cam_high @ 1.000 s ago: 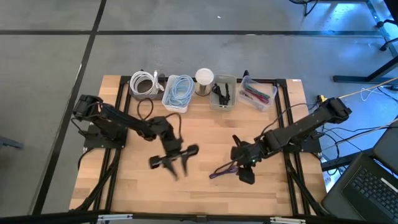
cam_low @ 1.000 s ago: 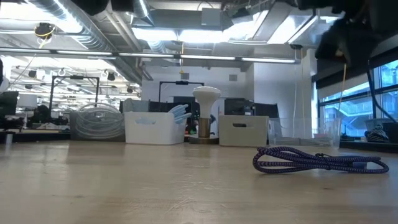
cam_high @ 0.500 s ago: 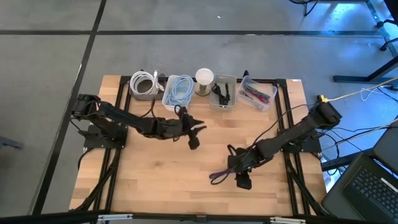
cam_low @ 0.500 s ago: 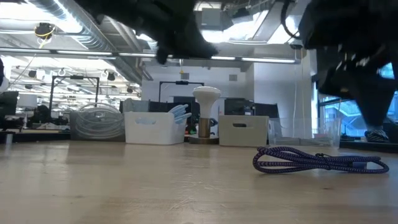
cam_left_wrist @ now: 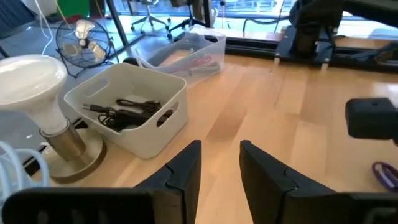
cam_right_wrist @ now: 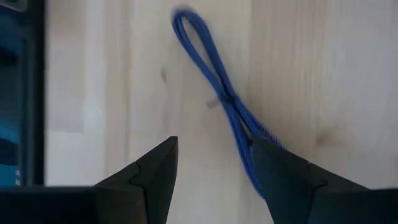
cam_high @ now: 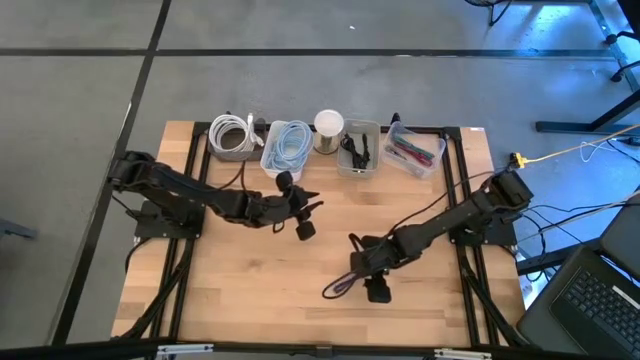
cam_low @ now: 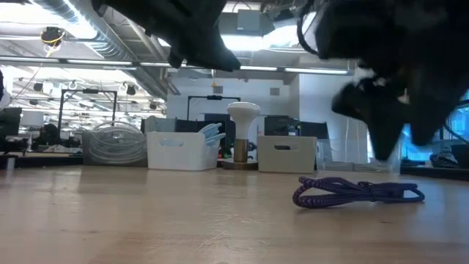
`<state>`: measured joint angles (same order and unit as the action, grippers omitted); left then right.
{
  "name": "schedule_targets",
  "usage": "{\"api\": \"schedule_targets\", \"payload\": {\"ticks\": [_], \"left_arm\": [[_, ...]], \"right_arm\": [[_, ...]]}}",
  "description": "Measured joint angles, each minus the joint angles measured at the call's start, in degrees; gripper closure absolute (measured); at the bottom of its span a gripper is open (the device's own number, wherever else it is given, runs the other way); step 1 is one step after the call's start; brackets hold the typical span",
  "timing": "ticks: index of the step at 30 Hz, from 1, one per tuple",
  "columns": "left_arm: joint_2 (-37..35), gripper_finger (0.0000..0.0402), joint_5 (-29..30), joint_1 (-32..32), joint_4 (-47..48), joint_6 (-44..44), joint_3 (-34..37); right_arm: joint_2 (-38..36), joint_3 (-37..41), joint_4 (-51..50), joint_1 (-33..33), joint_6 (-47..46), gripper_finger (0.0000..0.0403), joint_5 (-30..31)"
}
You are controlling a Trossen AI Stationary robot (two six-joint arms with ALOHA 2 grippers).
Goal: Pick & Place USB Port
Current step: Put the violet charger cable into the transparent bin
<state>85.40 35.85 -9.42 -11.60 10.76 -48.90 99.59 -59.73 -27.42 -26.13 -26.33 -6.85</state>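
Observation:
The purple braided USB cable (cam_high: 338,288) lies flat on the table as a long, folded loop, also seen in the low view (cam_low: 355,192) and the right wrist view (cam_right_wrist: 217,93). My right gripper (cam_high: 365,278) hangs open just above the cable's right end, pointing down (cam_right_wrist: 214,177). The loop stretches away from between its fingers. My left gripper (cam_high: 300,208) is open and hovers high over the table's middle, toward the far bins (cam_left_wrist: 221,168). It is empty. My right gripper comes at the cable from above, pointing down, with the cable's doubled strands (cam_right_wrist: 245,140) running along the inner edge of one finger (cam_right_wrist: 280,171). I cannot tell whether that finger touches them. The cable lies flat on the wood.
Along the far edge stand a white cable coil (cam_high: 230,135), a bin of pale blue cables (cam_high: 288,148), a white bulb on a metal base (cam_high: 328,125), a white bin of black cables (cam_left_wrist: 124,112) and a clear bin with red cables (cam_high: 415,148). Bare wood lies near.
My left gripper has swung down from the table's middle toward the far edge and turned toward the bins. My right gripper has come down over the cable. The cable has slid a little toward the left and near edges.

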Motion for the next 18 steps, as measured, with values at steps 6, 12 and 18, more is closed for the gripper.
{"api": "schedule_targets", "payload": {"ticks": [6,12,18], "left_arm": [[-1.1,0.0298,-0.1,-0.4,2.8,0.1,0.0],[-1.2,0.0298,-0.4,-0.5,2.8,0.4,0.0],[-1.2,0.0295,-0.5,-0.5,2.8,0.4,0.0]], "right_arm": [[0.1,-2.3,-0.4,-0.1,1.7,0.0194,1.9],[3.8,-2.3,1.1,0.9,3.1,0.0194,3.5],[8.1,-2.6,0.8,1.7,4.4,0.0194,1.5]]}}
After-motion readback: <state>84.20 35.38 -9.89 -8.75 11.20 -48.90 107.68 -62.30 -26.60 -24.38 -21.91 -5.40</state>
